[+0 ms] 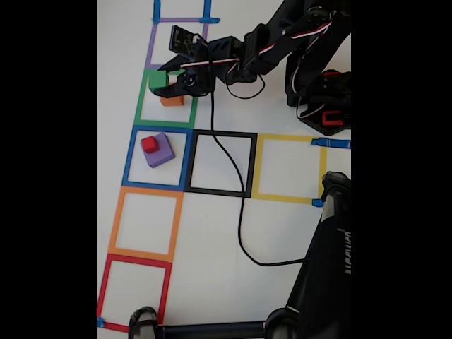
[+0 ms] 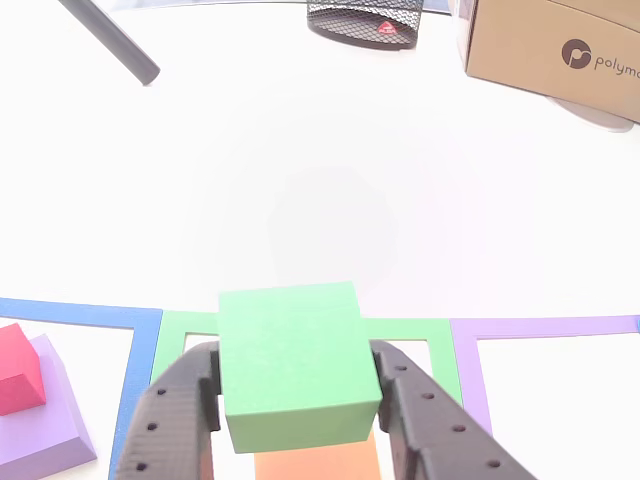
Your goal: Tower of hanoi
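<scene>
1. State: my gripper [image 2: 296,400] is clamped on the green cube [image 2: 293,362], one finger [image 2: 170,410] on each side face, as the other view shows.
2. Position: the green cube sits directly above the orange cube [image 2: 318,465], inside the green tape square [image 1: 166,99]. I cannot tell whether the two cubes touch or whether a gap remains.
3. Remaining pieces: the red cube [image 1: 150,145] rests on the purple cube [image 1: 158,150] in the blue tape square [image 1: 157,157], the square adjoining the green tape square in the fixed view.
4. Step in hand, as I judge it: seat the green cube on the orange cube, or lift it off; the pictures do not settle which.
5. Procedure if seating: I centre the green cube over the orange cube, keep its faces parallel, lower straight, then part the fingers only once it bears weight.
6. Procedure if lifting: I rise vertically so the orange cube is not dragged out of the green tape square.
7. Caution: I keep the cable [image 1: 236,205] clear of the red cube.
</scene>
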You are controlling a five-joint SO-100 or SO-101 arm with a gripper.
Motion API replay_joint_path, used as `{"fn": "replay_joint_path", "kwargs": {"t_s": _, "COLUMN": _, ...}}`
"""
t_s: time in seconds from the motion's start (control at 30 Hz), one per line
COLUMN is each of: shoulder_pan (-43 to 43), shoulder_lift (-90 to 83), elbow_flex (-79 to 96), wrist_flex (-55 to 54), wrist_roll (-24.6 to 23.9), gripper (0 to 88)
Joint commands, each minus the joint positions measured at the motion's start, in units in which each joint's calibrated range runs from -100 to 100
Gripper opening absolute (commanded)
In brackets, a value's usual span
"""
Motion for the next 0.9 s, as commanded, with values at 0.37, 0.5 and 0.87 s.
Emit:
{"fn": "replay_joint_path", "kwargs": {"t_s": 0.37, "shoulder_pan": 7.28, "shoulder_lift": -21.86, "elbow_flex": -34.28, "wrist_flex": 60.43, "wrist_roll": 0.36, "gripper": 3.2}}
{"fn": "replay_joint_path", "kwargs": {"t_s": 0.5, "shoulder_pan": 9.30, "shoulder_lift": -21.54, "elbow_flex": -49.64, "wrist_flex": 75.97, "wrist_roll": 0.36, "gripper": 2.8}}
{"fn": "replay_joint_path", "kwargs": {"t_s": 0.87, "shoulder_pan": 12.08, "shoulder_lift": -14.60, "elbow_flex": -85.37, "wrist_flex": 105.53, "wrist_roll": 0.36, "gripper": 2.9}}
